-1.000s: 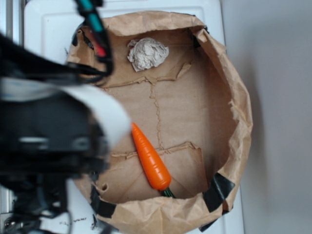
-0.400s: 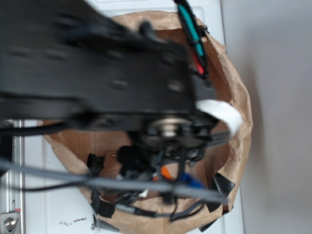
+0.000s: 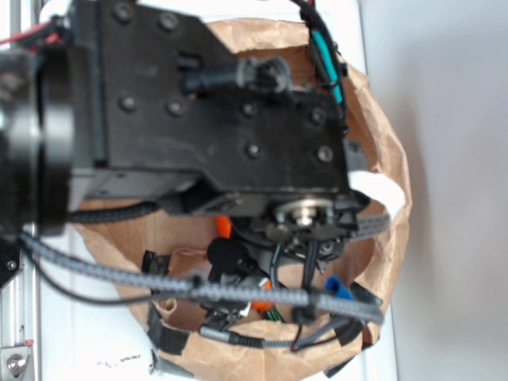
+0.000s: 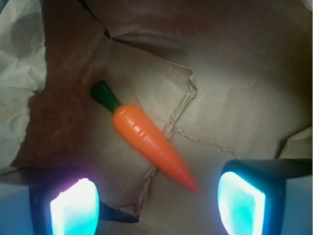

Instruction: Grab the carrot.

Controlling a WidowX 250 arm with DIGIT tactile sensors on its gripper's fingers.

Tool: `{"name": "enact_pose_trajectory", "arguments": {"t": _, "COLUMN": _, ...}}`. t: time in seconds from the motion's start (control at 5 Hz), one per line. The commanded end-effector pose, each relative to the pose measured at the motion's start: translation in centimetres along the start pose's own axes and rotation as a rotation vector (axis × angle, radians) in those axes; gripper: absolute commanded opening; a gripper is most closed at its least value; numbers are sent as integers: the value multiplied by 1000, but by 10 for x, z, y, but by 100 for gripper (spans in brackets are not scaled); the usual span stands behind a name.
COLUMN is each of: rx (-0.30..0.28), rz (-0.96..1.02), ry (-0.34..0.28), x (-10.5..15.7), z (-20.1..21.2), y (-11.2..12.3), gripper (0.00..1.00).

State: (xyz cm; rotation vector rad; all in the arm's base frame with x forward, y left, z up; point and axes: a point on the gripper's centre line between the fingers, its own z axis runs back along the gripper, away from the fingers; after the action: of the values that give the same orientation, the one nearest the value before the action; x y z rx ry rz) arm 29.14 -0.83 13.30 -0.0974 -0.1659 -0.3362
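Because the carrot (image 4: 151, 145) lies flat on the bottom of the paper bag (image 4: 230, 88), I hang my claw (image 4: 157, 203) directly above it, looking straight down. My two pads (image 4: 74, 208) stand wide apart, with nothing between them, one at each lower corner of the wrist view. The orange tip of the carrot points down into the gap between them, and the green stem (image 4: 103, 94) points up and to the left, away from me. The carrot is slanted against the line between my pads (this matters, I think), so a small turn of the wrist would probably let the pads close across the thick part and not along its length.

Seen from outside, my arm (image 3: 206, 119) covers almost all of the bag (image 3: 381, 159), and only small orange bits of the carrot (image 3: 223, 226) show under the body and the cables (image 3: 238, 292). I judge that I am low inside the bag but not yet touching the carrot. Its glossy, tapered shape may slip out toward the thin end, so the thick middle seems the safer place to grip.
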Motion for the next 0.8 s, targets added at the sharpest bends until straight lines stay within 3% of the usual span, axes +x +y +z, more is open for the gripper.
{"name": "enact_pose_trajectory", "arguments": {"t": 0.0, "rx": 23, "rz": -17, "ry": -51, "x": 9, "z": 16, "y": -3, "gripper": 100}}
{"name": "enact_pose_trajectory", "arguments": {"t": 0.2, "rx": 42, "rz": -90, "ry": -48, "x": -6, "z": -13, "y": -1, "gripper": 100}}
{"name": "enact_pose_trajectory", "arguments": {"t": 0.6, "rx": 37, "rz": -284, "ry": -73, "x": -19, "z": -49, "y": -21, "gripper": 100}}
